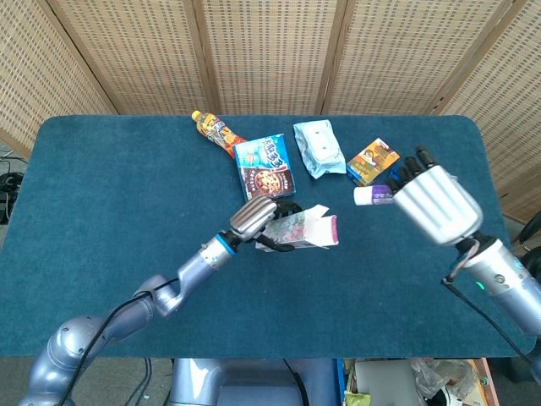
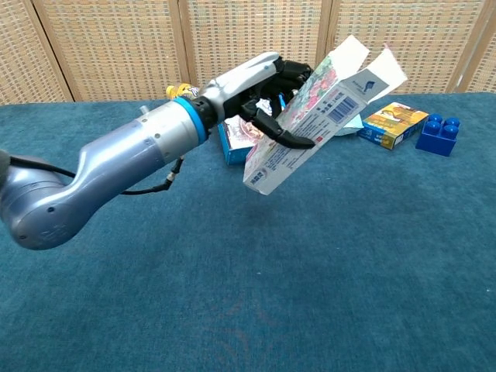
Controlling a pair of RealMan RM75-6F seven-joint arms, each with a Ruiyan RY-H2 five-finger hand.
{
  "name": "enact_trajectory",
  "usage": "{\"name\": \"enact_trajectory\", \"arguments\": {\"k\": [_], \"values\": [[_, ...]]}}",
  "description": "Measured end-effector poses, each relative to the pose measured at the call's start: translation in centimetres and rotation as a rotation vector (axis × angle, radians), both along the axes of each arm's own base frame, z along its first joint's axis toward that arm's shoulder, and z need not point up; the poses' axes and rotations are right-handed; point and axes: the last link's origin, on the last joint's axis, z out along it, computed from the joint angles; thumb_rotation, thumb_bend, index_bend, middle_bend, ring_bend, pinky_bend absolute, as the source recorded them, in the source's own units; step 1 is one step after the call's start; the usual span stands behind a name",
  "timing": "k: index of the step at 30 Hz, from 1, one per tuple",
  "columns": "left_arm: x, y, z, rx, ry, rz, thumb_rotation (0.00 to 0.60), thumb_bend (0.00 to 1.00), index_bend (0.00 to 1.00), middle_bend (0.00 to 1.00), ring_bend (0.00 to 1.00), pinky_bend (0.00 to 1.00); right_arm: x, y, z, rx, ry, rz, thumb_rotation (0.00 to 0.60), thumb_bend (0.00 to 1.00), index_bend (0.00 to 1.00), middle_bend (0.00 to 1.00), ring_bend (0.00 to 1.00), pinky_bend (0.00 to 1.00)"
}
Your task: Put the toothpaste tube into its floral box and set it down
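Head view is showing the left hand (image 1: 258, 222) gripping the floral box (image 1: 303, 233) above the counter (image 1: 101, 194), flaps open; the right hand (image 1: 429, 201) is holding the toothpaste tube (image 1: 373, 195) nearby; aligning the cap with the opening matters.

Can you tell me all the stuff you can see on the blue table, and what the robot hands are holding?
floral box: one, white with pink flowers, flaps open, held above the table
toothpaste tube: one, white cap and purple body, held in the air right of the box
cookie box: one, blue, table's back middle
drink bottle: one, orange and yellow, lying at the back
wipes pack: one, pale blue, back
small carton: one, orange, back right
toy brick: one, dark blue, beside the carton
table: one, blue cloth
left hand: holds the floral box
right hand: holds the toothpaste tube
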Motion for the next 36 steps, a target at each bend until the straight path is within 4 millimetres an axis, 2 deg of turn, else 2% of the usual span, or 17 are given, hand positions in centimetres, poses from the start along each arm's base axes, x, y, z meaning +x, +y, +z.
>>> {"name": "enact_trajectory", "arguments": {"k": [4, 9, 24, 36], "values": [[1.3, 0.7, -0.4, 0.004, 0.005, 0.024, 0.6, 0.27, 0.66, 0.58, 0.58, 0.63, 1.7, 0.0, -1.0, 0.011, 0.082, 0.027, 0.6, 0.56, 0.65, 0.61, 0.42, 0.33], [2.5, 1.2, -0.6, 0.006, 0.002, 0.034, 0.6, 0.27, 0.66, 0.58, 0.58, 0.63, 2.6, 0.0, -1.5, 0.008, 0.128, 0.048, 0.6, 0.56, 0.65, 0.61, 0.42, 0.34], [4.6, 1.4, -0.8, 0.006, -0.009, 0.029, 0.6, 0.27, 0.66, 0.58, 0.58, 0.63, 2.1, 0.3, -3.6, 0.024, 0.308, 0.074, 0.6, 0.57, 0.65, 0.61, 0.43, 0.34], [6.9, 0.8, -1.5, -0.034, -0.045, 0.034, 0.6, 0.27, 0.66, 0.58, 0.58, 0.63, 2.6, 1.2, -5.2, -0.029, 0.521, 0.184, 0.6, 0.57, 0.65, 0.61, 0.45, 0.38]]}}
